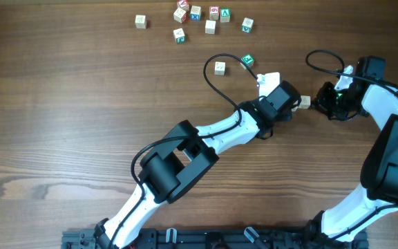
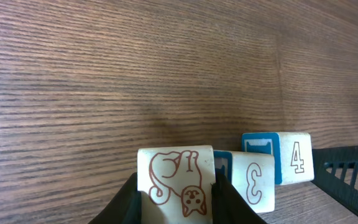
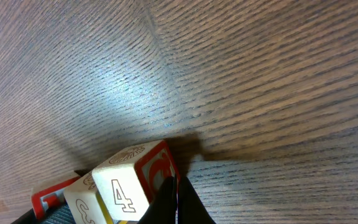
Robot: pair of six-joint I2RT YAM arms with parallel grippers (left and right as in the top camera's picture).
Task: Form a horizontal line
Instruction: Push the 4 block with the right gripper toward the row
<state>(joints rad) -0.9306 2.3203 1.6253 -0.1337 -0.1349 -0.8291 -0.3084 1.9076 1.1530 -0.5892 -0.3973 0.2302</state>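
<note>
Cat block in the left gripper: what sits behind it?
Behind the cat block is a block marked 3, then one marked 4. Part of the 3 block is covered by it.

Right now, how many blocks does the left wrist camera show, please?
3 in a row: the cat block in the left gripper, the middle block beside it, the 4 block rightmost; others may be hidden.

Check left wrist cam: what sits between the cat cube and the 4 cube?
One cube marked with a brown 3, in line with the cat cube and 4 cube; left wrist view shows it.
</note>
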